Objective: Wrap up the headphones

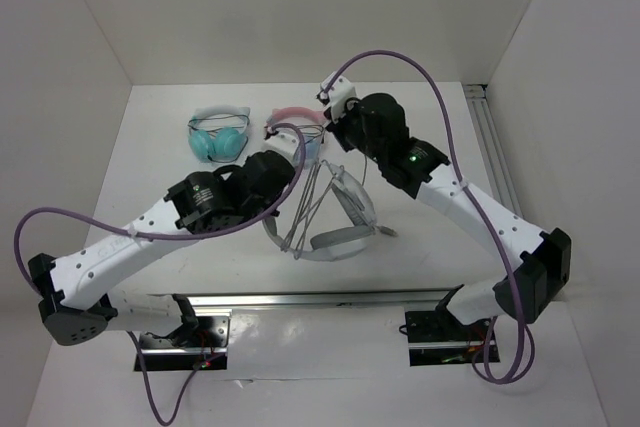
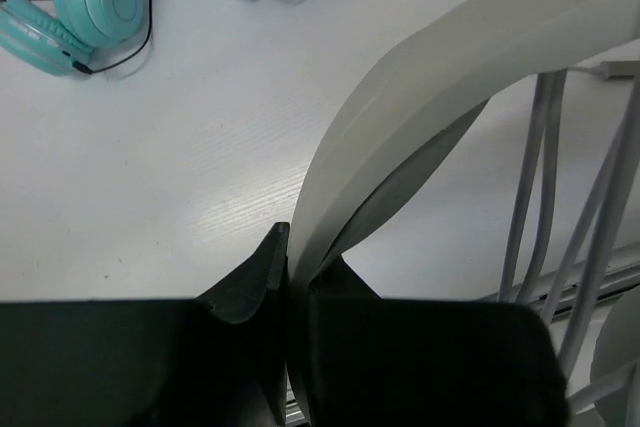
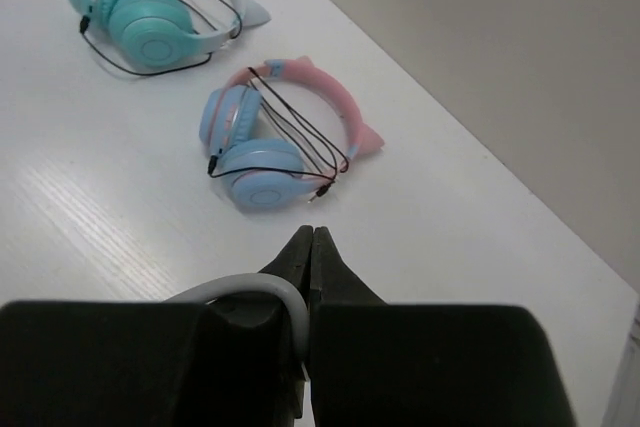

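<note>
1. Light-grey over-ear headphones [image 1: 340, 240] hang in the air over the middle of the white worktop [image 1: 420, 262], between the arms.
2. Left tool [image 2: 295, 257] is clamped on their wide band [image 2: 450, 57].
3. Right tool [image 3: 312, 247] is pinched together on the thin grey cable [image 3: 240, 285].
4. Step in hand, as I judge it: winding, since several cable strands already cross the band.
5. Next move: carry the cable round the band, kept taut, while the left tool holds the band steady.

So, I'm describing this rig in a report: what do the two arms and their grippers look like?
The left arm and right arm have white links with black joint housings. A purple cable loops along each. The right arm shows a small green light. The left gripper and right gripper have black, tapered fingers.
</note>
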Controlling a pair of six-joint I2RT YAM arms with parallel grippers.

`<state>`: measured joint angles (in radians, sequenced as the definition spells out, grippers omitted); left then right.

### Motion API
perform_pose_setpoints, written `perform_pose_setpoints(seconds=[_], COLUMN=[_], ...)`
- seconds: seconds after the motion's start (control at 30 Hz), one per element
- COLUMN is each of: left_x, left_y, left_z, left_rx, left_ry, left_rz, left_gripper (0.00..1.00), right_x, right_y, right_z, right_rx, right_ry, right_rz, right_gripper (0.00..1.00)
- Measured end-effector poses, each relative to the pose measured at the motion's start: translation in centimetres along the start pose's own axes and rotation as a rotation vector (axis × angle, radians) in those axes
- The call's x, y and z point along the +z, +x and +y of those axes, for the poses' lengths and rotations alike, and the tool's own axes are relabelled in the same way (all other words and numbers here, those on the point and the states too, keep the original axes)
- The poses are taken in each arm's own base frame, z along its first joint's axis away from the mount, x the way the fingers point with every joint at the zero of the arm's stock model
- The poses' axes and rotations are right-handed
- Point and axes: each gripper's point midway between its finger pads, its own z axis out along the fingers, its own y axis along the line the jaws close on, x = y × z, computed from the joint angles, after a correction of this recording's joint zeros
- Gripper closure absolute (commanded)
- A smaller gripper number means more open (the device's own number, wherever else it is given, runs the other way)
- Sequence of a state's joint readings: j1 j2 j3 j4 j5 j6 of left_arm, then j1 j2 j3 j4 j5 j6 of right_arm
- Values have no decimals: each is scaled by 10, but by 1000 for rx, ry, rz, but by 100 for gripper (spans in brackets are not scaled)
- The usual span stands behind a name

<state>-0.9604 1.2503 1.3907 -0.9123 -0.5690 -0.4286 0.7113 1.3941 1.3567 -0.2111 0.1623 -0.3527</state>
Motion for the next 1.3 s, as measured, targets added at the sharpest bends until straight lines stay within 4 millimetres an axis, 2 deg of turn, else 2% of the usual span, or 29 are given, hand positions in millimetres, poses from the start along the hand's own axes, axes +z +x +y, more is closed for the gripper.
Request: perform_pose_setpoints(seconds=[0.17,0.27,0.37,0.5,0.73,0.87,0.9,1.0,1.07,1.13,1.3], left_x=[-41,-68,-90,-107,-110,-120,-120,-113,-106,-101,-86], left_y=[-30,-48,-60,-74,-98,-119,-119,-123,-124,-122,-118], left_z=[-1,7,17,21,28,43,49,77,101,120,140], left_rx=[-18,-33,-35,-40,-96,-214,-228,-301,-366,-413,-470], left_ry=[15,30,32,34,-51,-111,-130,-212,-273,-315,-354], left_rz=[-62,-91,-110,-120,-151,-240,-242,-239,-231,-213,-183], left_gripper=[100,100,100,100,100,100,100,100,100,100,100], right_x=[5,2,-3,7,34,32,30,23,19,17,12], right_y=[11,5,1,25,101,161,169,184,193,194,189], right_z=[1,5,17,48,131,169,174,181,184,187,192], right_rx=[72,130,193,289,445,516,527,548,562,571,588], right_ry=[-128,-192,-251,-352,-540,-592,-599,-603,-605,-608,-613], right_rz=[-39,-113,-205,-219,-112,12,19,28,37,22,-21], right_gripper=[92,90,89,89,89,88,87,87,91,99,100])
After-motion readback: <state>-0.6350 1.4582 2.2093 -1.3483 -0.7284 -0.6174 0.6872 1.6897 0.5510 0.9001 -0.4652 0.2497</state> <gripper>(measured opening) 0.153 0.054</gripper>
